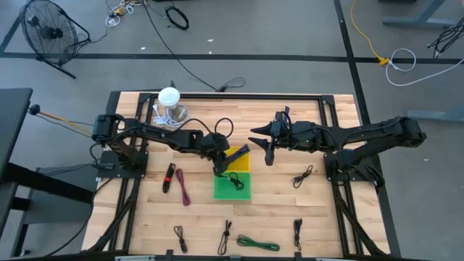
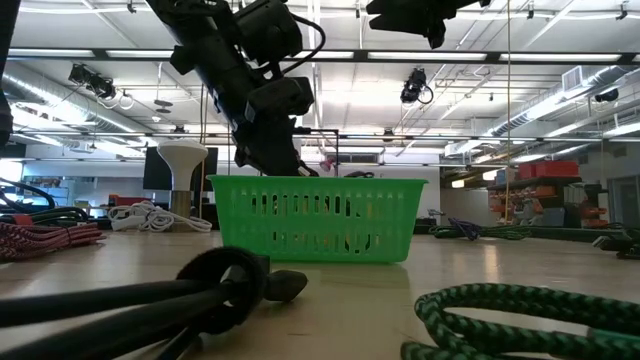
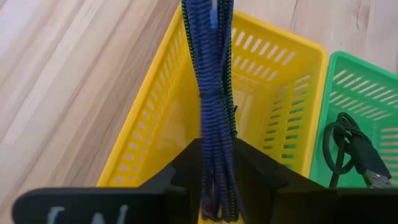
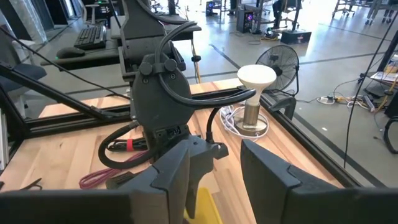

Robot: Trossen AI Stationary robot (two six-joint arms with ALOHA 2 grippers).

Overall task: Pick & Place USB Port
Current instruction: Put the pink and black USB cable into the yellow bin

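Note:
My left gripper (image 3: 217, 190) is shut on a blue-purple braided cable bundle (image 3: 214, 93) over the yellow basket (image 3: 273, 93). In the high view it sits at the table's middle (image 1: 220, 165), with the yellow basket (image 1: 244, 161) on the far side of the green basket (image 1: 232, 187). A black cable (image 3: 348, 152) lies in the green basket (image 3: 367, 87). My right gripper (image 1: 267, 141) is open and raised to the right of the baskets, touching nothing; its fingers (image 4: 177, 174) frame my left arm's wrist. The low view shows the green basket (image 2: 315, 215) standing on the table. My left gripper pinches the braided cable bundle between its two fingers, on several strands side by side (image 3: 216, 168). The strands run on from the fingers over the yellow basket's opening, and their far end leaves the wrist picture. Whether that end rests on anything does not show.
A white lamp (image 1: 169, 101) with coiled white cord stands far left. Loose cables lie around: red-black (image 1: 169, 176) and maroon (image 1: 183, 188) left of the baskets, black (image 1: 303, 176) to the right, several black ones and a green one (image 1: 257, 243) along the near edge.

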